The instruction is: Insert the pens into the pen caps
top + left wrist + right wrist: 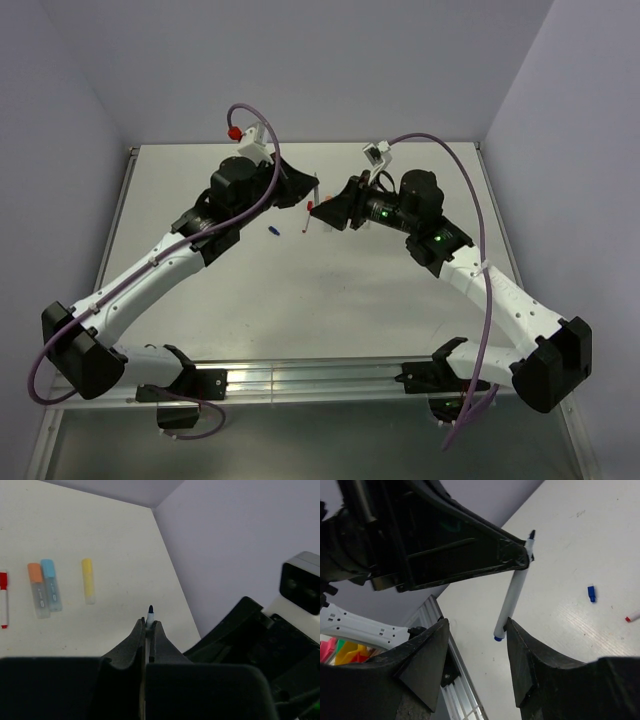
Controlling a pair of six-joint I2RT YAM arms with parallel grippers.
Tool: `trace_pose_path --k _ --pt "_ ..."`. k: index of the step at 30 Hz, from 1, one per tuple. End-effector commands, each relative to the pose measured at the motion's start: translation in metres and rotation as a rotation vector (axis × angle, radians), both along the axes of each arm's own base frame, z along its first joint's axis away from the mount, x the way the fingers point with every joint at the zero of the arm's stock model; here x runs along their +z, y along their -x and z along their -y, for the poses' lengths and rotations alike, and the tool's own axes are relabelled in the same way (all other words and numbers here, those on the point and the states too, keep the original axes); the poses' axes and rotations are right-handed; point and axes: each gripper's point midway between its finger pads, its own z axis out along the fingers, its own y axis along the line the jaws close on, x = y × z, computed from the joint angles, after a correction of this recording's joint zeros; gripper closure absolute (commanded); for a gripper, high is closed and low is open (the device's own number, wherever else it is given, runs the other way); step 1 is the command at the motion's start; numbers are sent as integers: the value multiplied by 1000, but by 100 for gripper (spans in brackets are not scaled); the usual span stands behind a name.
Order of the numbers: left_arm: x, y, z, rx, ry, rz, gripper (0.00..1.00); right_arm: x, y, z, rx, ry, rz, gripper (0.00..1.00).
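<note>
In the left pincer (148, 625) sits a slim, smooth white pen (515, 595).

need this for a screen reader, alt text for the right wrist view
The left gripper pinches a white pen near its dark tip, holding it tilted above the white table. The open right gripper frames the pen's lower end; a small blue cap lies on the table.

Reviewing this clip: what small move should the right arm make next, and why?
Probably ease the right gripper onto the pen's lower end and close its jaws there, to take the pen from the left gripper. The left gripper is shut on the white pen, whose dark tip is bare; the right jaws stand open near its lower end, gripping nothing.
</note>
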Motion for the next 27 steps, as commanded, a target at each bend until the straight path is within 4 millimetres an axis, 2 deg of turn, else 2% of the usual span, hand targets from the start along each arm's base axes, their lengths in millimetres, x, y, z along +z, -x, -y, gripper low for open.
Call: trace_pose_path --k 1,6,11,18,21,27 --pt "49 11 2 6 102 104 100 26 -9 -1 -19 -37 60 43" --pt "58 17 9 -9 103 121 100 25 -13 0 -38 -26 62 43" --pt "56 22 17 -31 103 121 100 28 -16 -1 -44 -32 57 44" --pt "59 29 25 -60 127 143 100 25 -16 -3 -38 -25 35 62" --pt "62 33 25 -48 133 158 100 23 -17 0 -56 -16 27 81" --pt "71 38 18 -33 170 199 100 20 -20 4 -83 16 13 100"
